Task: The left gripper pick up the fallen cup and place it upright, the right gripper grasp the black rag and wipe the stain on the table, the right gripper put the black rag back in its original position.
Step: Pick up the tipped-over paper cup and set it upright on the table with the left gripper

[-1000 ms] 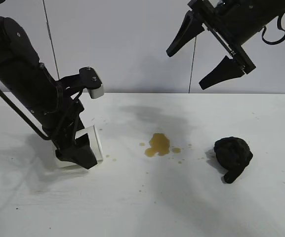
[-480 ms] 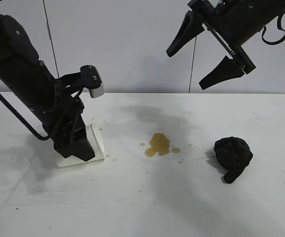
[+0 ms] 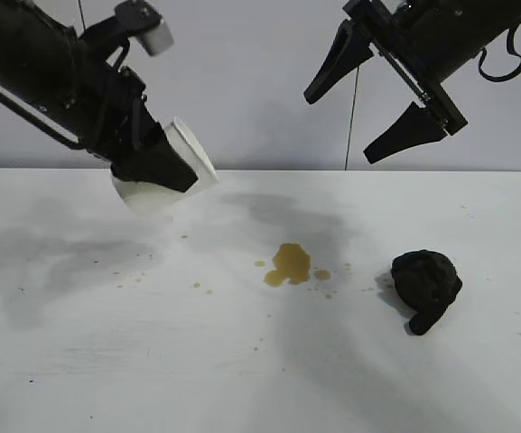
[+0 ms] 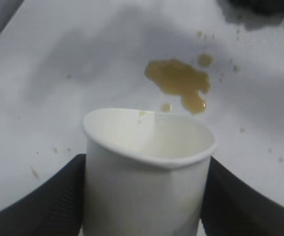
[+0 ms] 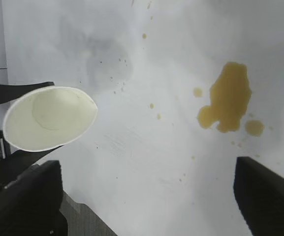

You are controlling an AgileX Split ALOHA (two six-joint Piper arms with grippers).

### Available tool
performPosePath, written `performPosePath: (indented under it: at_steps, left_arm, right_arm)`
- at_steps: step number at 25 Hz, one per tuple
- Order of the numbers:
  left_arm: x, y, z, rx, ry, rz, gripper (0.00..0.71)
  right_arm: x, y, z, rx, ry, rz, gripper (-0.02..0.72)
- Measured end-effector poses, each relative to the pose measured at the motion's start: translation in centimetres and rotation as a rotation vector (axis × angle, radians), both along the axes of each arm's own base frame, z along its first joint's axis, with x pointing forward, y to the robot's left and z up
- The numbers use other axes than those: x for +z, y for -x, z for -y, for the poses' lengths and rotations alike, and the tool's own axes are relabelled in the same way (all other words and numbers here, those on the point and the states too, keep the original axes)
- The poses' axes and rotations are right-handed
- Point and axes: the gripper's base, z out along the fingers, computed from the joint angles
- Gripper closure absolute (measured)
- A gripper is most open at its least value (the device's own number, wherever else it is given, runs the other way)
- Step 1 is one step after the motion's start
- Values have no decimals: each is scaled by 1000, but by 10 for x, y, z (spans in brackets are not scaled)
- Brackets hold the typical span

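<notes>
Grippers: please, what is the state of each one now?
Left gripper: closed on the cup, lifted off the table.
Right gripper: open, holding nothing, raised above the table.

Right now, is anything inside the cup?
The cup, held tilted above the table by the left gripper, looks empty in the right wrist view; the fingers hide part of its outside.

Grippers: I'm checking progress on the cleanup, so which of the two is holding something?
The left gripper, shut on the white cup lifted clear of the table. The right gripper hangs open and empty above the table.
</notes>
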Motion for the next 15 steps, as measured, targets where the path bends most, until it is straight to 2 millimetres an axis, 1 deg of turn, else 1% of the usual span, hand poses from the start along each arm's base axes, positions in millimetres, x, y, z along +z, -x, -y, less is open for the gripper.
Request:
performPosePath:
  at_steps: [2,5,7,11,13,15]
  left_arm:
    - [7,-2,-6,-16,119,-1,273]
    - [8,2,-15,-104,225,51,273]
    - [2,7,-21,-123,258,70,273]
    - [-18,18,-35,-80,288,91,273]
    - [-29,26,-39,-104,260,117,274]
    - [-38,33,-39,-156,255,130,279]
  right_arm:
    - [0,0,0,0,0,0,51]
    - [0,0,0,0,0,0,51]
    - [0,0,0,0,0,0,51]
    - [0,0,0,0,0,0,51]
    - [0,0,0,0,0,0,51]
    - [0,0,0,0,0,0,51]
